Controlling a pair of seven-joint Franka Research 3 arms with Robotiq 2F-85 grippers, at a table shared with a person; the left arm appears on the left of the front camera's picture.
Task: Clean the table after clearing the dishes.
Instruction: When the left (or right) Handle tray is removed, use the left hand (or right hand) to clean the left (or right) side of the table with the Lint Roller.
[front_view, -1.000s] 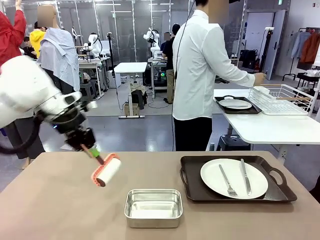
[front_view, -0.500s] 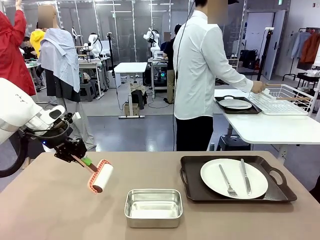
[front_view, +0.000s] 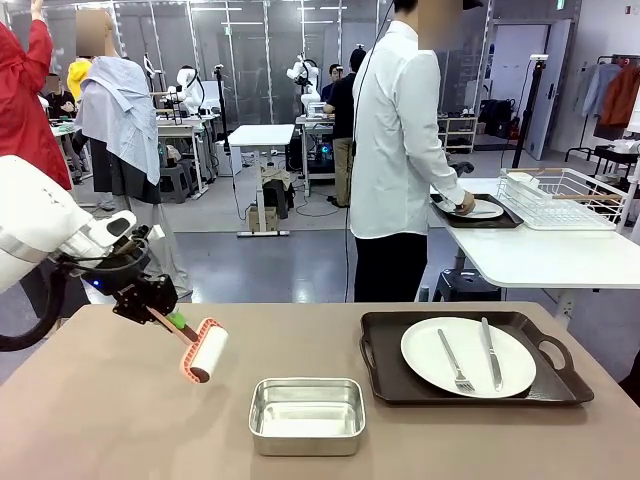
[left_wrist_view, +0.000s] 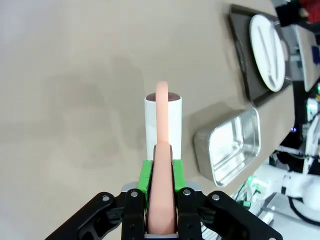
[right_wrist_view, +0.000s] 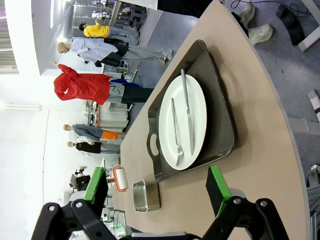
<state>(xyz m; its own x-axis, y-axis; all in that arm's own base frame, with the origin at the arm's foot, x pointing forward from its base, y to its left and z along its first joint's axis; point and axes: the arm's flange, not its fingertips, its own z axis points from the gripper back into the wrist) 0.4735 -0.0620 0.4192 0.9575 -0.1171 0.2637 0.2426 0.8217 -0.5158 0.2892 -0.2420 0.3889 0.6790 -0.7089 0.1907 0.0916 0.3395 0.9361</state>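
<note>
A: What's changed on the surface (front_view: 110, 420)?
B: One tray (front_view: 565, 388) with its plate (front_view: 468, 356) stays at its right; the person's hand (front_view: 463, 208) is now at the far plate (front_view: 490, 209) on the white table (front_view: 540, 262).
A: The claws?
B: Left claw (front_view: 163, 314), clamped on the roller (front_view: 205, 352) handle, has pulled back left, low; right claw (right_wrist_view: 156, 189) gapes empty; clearing looks half done.

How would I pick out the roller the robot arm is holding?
Start at the wide brown table. Over its left side, the left tool grips a lint roller by its handle. It's the white cylinder in a salmon-pink frame, unlike the steel pan nearby.
</note>
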